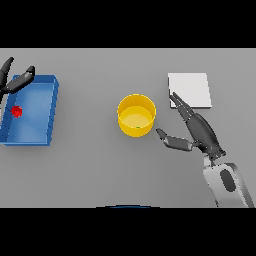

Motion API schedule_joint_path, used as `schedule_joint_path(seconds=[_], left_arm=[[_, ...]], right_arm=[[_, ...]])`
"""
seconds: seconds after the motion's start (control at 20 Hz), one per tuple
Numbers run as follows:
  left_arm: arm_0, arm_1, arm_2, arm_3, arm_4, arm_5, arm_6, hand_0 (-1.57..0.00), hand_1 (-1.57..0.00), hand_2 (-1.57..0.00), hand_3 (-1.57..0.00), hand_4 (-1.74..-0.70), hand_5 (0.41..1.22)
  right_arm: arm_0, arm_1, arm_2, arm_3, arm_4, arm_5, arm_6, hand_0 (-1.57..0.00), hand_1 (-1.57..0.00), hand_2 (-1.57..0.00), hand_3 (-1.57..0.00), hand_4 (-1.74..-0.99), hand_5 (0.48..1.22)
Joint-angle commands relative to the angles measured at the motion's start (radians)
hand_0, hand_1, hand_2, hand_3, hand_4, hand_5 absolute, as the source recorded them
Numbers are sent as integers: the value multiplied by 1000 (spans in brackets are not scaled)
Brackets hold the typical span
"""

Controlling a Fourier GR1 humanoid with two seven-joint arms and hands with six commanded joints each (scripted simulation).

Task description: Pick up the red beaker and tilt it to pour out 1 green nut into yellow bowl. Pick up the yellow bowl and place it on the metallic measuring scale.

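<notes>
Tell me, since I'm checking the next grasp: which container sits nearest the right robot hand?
The yellow bowl, just left of the right robot hand. The blue bin lies far across, by the left robot hand.

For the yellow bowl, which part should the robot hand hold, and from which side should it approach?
Probably the right-hand wall of the yellow bowl, approached from the right. The bowl stands upright with its mouth open, so fingers can go over the rim and the thumb outside. The right robot hand is open beside it, fingers towards the white scale.

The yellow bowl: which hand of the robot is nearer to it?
The right hand. It is open, just right of the yellow bowl, thumb pointing toward it, not touching. The left hand is far left, over the blue tray.
</notes>
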Motion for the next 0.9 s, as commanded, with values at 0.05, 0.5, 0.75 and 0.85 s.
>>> schedule_joint_path(seconds=[0.05,0.5,0.75,0.85], left_arm=[[4,-11,-6,-16,2,12,21,-10,-9,-8,-9,-802,678],[20,-7,-7,-9,1,5,7,0,0,0,0,-805,691],[26,4,6,-11,21,-17,-1,1,1,1,1,-808,696],[23,8,7,-16,22,-18,11,1,1,1,1,-809,693]], right_arm=[[-64,-51,46,30,85,28,5,1,1,1,1,-1132,631],[-336,-154,267,206,331,176,-104,1,1,1,1,-1161,643],[-453,-144,333,340,374,226,-170,1,1,1,1,-1157,644],[-484,-133,365,363,387,261,-182,1,1,1,1,-1157,652]])
